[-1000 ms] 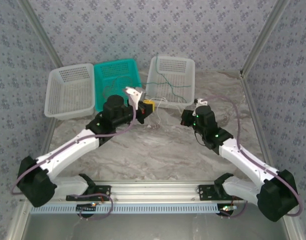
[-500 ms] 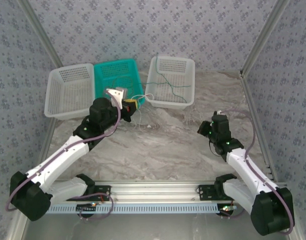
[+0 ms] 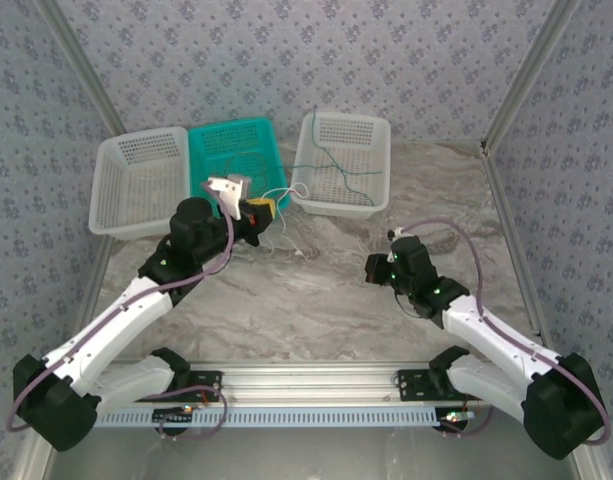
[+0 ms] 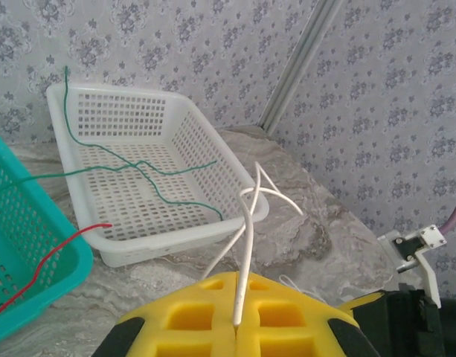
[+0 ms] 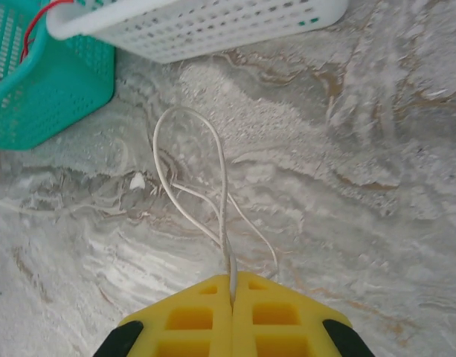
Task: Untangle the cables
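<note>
Left gripper (image 4: 235, 331): yellow pads pressed together, a white cable (image 4: 245, 253) pinched in the seam. It rises and forks in front of the white basket (image 4: 168, 242). Green cable (image 4: 149, 172) sprawls inside that basket, one end up over the far rim. Red cable (image 4: 71, 238) crosses the rim of the teal basket (image 4: 23, 223).

Right gripper (image 5: 231, 286): low over the counter (image 5: 391, 186), pads closed on a white loop (image 5: 224, 201) sticking out above the marbled surface. Whether both white strands are one cable, cannot tell.

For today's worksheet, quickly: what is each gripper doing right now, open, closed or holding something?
Left gripper: closed on a white cable.
Right gripper: closed on a looped white cable.
</note>
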`<act>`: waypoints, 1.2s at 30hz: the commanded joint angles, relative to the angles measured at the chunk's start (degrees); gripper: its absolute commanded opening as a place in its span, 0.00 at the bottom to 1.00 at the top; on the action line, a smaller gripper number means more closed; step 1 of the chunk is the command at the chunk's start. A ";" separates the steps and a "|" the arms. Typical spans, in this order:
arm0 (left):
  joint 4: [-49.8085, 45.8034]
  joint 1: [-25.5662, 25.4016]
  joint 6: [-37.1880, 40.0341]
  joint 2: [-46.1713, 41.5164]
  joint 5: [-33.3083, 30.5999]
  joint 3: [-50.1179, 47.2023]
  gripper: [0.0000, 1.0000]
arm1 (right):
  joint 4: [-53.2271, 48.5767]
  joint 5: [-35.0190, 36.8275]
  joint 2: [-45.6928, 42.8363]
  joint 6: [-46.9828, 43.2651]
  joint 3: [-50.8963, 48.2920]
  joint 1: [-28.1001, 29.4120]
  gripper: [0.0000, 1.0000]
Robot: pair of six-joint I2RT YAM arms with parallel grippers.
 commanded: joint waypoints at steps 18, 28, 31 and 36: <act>-14.15 31.55 12.12 11.20 -14.32 30.74 0.00 | -3.23 -3.39 6.24 -2.58 4.98 0.23 0.00; -15.24 50.83 3.30 28.45 -4.65 36.52 0.03 | -5.08 -2.73 4.88 -2.15 5.66 0.20 0.00; -15.26 52.53 2.21 32.04 -0.95 36.65 0.22 | -5.59 -2.72 5.05 -2.53 6.16 0.11 0.00; -9.46 52.74 -0.94 30.25 2.78 31.58 0.66 | -6.03 -2.59 4.41 -2.51 6.34 0.17 0.00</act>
